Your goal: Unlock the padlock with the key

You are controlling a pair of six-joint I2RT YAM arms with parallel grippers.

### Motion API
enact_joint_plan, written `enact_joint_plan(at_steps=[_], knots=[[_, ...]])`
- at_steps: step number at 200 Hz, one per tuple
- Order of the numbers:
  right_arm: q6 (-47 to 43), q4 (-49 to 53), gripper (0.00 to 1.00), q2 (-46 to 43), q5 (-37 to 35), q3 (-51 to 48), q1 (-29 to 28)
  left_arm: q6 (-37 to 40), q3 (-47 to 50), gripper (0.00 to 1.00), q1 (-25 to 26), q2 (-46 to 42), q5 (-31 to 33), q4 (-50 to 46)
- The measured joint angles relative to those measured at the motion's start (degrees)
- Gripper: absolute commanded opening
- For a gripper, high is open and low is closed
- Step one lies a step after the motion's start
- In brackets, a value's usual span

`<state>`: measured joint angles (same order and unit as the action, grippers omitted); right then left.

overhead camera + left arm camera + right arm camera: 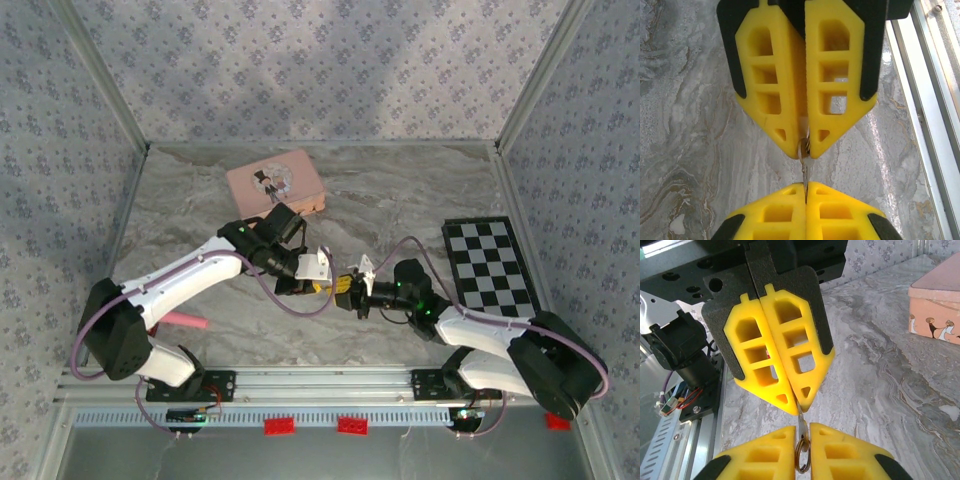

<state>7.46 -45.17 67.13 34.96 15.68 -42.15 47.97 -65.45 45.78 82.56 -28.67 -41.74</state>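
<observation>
Nearest, the left jaws are pressed shut on the blade of the key (pixel 805 174). At 3 o'clock, seen from above, the right jaws are part open around its ring (pixel 801 149), tip to tip over the counter (pixel 400 190), likely to re-seat the key. Where the padlock is I cannot tell.

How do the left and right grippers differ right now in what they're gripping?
The left gripper is shut on the thin key; the right gripper is part open around the ring. The left gripper's fingers meet flush, while the right gripper's sit slightly apart around the ring. Both face each other tip to tip.
</observation>
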Motion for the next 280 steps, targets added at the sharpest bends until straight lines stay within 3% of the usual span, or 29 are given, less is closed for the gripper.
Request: enact_joint_plan(at_steps=[40, 89, 129, 199, 241, 266, 280], knots=[[0.00, -0.04, 0.13, 0.11, 0.04, 0.07, -0.37, 0.00, 0.92, 0.00, 0.00, -0.85, 0.00, 0.72], [0.02, -0.02, 0.18, 0.35, 0.22, 0.50, -0.37, -0.02, 0.94, 0.00, 0.00, -1.20, -0.04, 1.62], [0.00, 0.02, 0.09, 0.42, 0.17, 0.66, -0.37, -0.02, 1.07, 0.00, 0.00, -1.49, -0.24, 2.12], [0.00, 0.46, 0.03, -0.02, 0.00, 0.66, 0.68, -0.52, 1.16, 0.00, 0.00, -1.57, -0.20, 3.04], [0.22, 1.53, 0.00, -0.90, -0.70, 0.66, 1.20, -1.75, 2.67, 0.19, 0.00, -2.14, 0.31, 6.29], [0.72, 2.91, 0.00, -1.46, -1.84, 0.66, 1.20, -4.00, 6.58, 0.33, -0.42, -4.63, 1.97, 12.44], [1.14, 3.34, 0.00, -1.79, -2.80, 0.66, 1.29, -6.16, 9.53, 0.35, -1.31, -7.39, 2.62, 16.68]])
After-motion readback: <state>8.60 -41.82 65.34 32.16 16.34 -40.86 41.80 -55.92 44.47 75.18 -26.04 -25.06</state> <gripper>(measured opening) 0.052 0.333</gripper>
